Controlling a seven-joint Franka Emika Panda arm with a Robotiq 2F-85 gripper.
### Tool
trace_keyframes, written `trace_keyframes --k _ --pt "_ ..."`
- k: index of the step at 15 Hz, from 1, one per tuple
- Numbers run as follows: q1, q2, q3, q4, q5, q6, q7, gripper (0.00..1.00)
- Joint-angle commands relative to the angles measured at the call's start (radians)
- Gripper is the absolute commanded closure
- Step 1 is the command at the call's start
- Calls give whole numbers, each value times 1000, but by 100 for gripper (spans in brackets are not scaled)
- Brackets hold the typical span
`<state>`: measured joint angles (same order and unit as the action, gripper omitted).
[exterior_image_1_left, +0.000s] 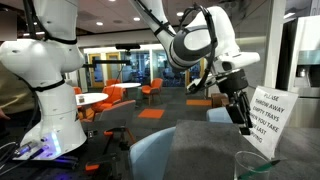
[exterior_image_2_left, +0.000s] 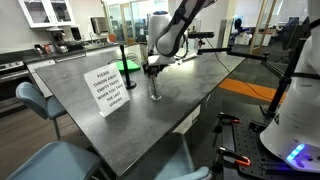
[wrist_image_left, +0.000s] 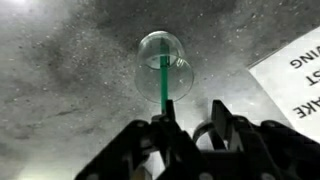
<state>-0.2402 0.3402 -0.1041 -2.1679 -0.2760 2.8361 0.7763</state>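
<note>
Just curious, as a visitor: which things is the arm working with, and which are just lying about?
In the job: gripper, green straw, clear glass it stands in.
Just lying about: paper sign, blue chair, orange chairs behind.

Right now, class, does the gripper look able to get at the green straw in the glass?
Probably yes: the gripper hangs right above the glass, the green straw rises toward it with nothing between, and the paper sign stands off to one side.
</note>
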Motion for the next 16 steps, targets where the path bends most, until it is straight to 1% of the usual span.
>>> trace_keyframes --k 1,3,6,7,12,14,16 --pt "113 68 -110 71 107 -51 -41 53" --pt "150 103 -150 96 142 -60 -51 52" --pt "174 140 -178 125 193 -80 -77 55" --pt "182 149 -189 131 201 -84 -83 54" --pt "193 191 -206 159 232 -97 -92 57" --pt "192 204 -206 174 242 -106 -93 62" --pt "188 216 -205 189 252 -119 -96 60"
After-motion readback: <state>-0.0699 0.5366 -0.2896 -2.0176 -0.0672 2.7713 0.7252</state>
